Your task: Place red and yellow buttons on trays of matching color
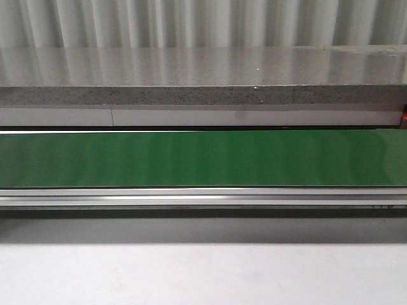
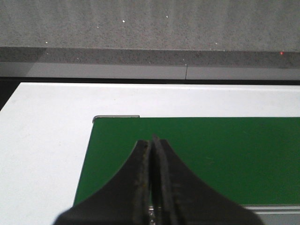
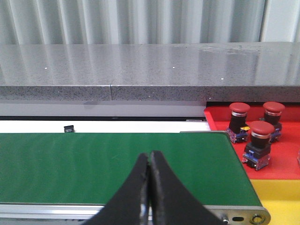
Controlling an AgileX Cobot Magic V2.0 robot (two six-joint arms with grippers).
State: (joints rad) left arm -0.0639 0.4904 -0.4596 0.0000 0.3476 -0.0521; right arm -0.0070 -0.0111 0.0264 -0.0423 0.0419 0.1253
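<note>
In the front view a green conveyor belt (image 1: pixel 203 159) runs across the whole width, bordered on the near side by a metal rail (image 1: pixel 203 197), with the white surface (image 1: pixel 203 273) in front of it and a grey speckled stone ledge (image 1: pixel 203 95) behind; neither arm nor any button shows here. In the left wrist view the left gripper (image 2: pixel 153 140) hangs over one end of the belt (image 2: pixel 211 159), its dark jaws pressed together with nothing between them, and the white surface (image 2: pixel 47 140) wraps around the belt's corner. In the right wrist view the right gripper (image 3: pixel 150 157) sits over the other end of the belt (image 3: pixel 93 164), jaws likewise closed tight and holding nothing. Just beyond that belt end lies the red tray (image 3: pixel 281 164), and on it stand three red buttons (image 3: pixel 260 145) close together, each a mushroom-shaped red cap on a dark body, upright. A yellow tray (image 3: pixel 281 201) adjoins the red one on the nearer side, only partly in frame. A small dark object (image 3: pixel 69 128) sits on the white strip behind the belt, too small to identify.
</note>
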